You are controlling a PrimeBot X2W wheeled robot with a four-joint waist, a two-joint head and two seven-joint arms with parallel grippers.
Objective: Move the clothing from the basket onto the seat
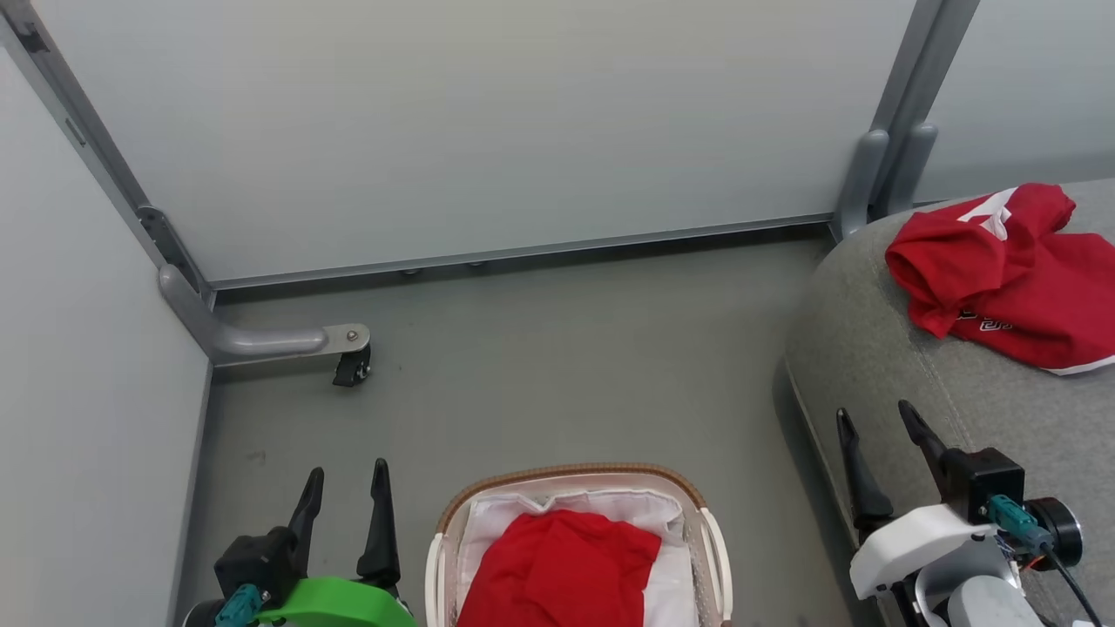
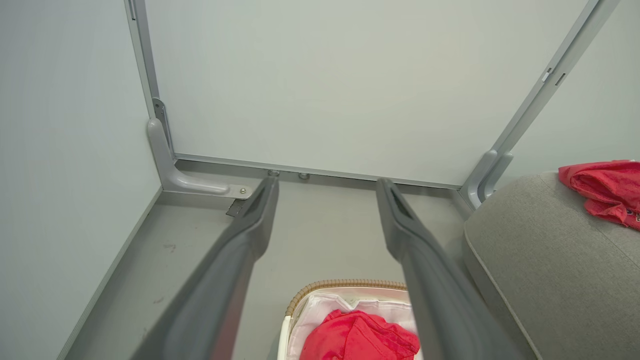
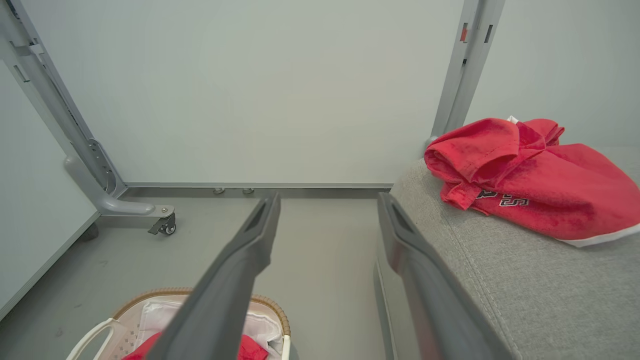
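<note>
A red garment (image 1: 562, 570) lies in the white basket (image 1: 571, 476) with its brown woven rim, at the bottom middle of the head view on the floor. Another red garment (image 1: 1015, 274) with white trim and lettering rests crumpled on the grey seat (image 1: 880, 348) at the right. My left gripper (image 1: 348, 483) stands open left of the basket, nothing between its fingers. My right gripper (image 1: 875, 418) is open over the seat's front edge, empty. In the left wrist view the basket (image 2: 345, 286) and its red garment (image 2: 357, 337) sit below the open fingers. The right wrist view shows the seat's garment (image 3: 525, 175).
Grey partition walls close off the back and left. A metal partition foot with a castor (image 1: 348, 366) juts onto the floor at the left. A grey post (image 1: 880, 174) stands in the corner behind the seat. Bare grey floor (image 1: 566, 366) lies between basket and wall.
</note>
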